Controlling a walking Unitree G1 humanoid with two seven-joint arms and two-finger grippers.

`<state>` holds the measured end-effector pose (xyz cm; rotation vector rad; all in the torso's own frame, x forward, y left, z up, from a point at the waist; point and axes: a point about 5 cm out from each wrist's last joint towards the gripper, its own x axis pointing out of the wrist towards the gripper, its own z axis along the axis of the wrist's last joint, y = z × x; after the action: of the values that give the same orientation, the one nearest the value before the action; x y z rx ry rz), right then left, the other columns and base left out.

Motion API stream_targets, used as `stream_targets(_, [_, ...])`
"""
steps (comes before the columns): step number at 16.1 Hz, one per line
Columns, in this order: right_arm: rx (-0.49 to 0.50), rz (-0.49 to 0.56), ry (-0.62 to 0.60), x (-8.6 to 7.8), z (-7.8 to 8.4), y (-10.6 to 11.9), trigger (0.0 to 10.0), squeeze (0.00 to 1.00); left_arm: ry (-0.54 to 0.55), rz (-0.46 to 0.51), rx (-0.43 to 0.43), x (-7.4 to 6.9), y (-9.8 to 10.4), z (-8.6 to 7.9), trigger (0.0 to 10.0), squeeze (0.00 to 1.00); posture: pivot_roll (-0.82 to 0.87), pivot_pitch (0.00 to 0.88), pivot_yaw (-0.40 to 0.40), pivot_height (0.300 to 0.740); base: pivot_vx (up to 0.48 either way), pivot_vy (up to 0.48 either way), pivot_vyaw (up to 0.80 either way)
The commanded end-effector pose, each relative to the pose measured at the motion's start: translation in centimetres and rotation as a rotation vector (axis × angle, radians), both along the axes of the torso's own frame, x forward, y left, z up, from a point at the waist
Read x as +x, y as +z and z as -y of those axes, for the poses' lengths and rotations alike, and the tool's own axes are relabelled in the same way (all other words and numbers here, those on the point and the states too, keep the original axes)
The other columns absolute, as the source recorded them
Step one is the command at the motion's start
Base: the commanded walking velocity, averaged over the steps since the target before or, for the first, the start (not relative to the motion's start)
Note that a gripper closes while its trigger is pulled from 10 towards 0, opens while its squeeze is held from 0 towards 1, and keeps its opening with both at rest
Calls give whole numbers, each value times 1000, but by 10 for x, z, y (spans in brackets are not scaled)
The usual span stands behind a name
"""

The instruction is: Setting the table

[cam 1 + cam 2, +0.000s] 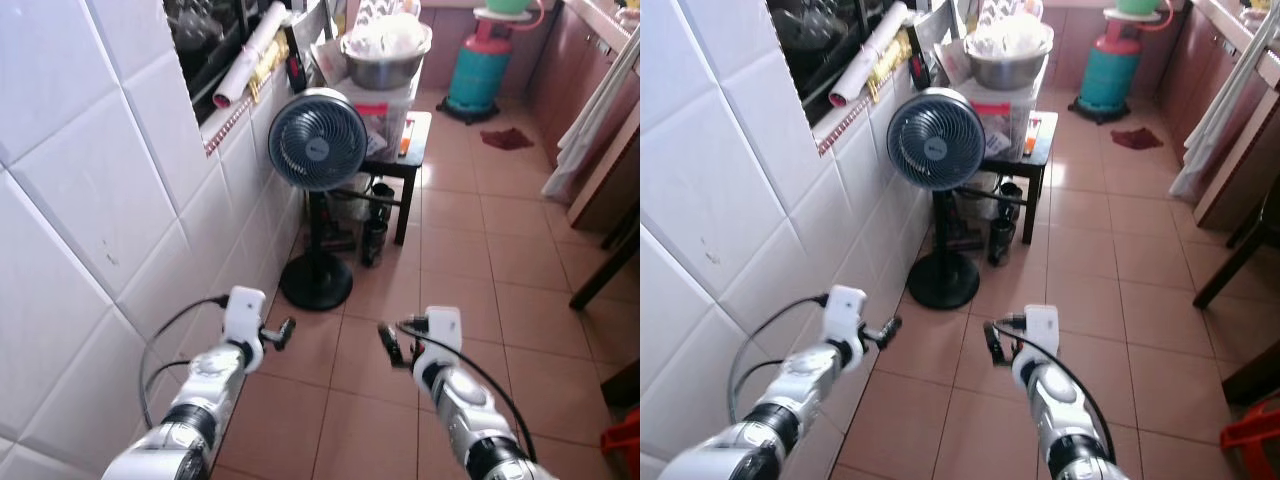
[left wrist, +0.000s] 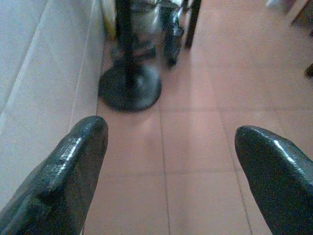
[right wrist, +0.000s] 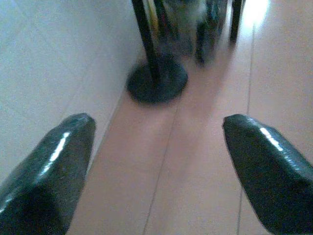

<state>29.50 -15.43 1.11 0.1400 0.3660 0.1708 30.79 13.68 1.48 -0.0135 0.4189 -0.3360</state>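
Left gripper (image 1: 285, 330): fingers (image 2: 73, 161) spread apart, grasping nothing, held out over the floor (image 1: 470, 260) beside the tiled wall (image 1: 90, 190).
Right gripper (image 1: 388, 343): fingers (image 3: 264, 166) spread apart, likewise bare.
Progress: seemingly nothing set yet; no plates or cutlery in either gripper, and I cannot pick out a dining table, so all the work looks left to do.
Counts: one standing fan (image 1: 317, 140); one small dark side table (image 1: 405, 160); one metal bowl (image 1: 385, 55); one gas cylinder (image 1: 478, 65).
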Motion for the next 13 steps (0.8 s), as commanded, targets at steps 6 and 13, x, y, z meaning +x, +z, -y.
stream_targets(6, [-89,198,185,-41,7,43,10000,0,-67,192,15,-44,8,-29,10000,0,72,0,-7,740,0,0,0])
stream_targets(13, [-26,164,21,-72,34,53,10000,0,58,296,-27,-65,40,-25,10000,0,91,0,-29,740,0,0,0])
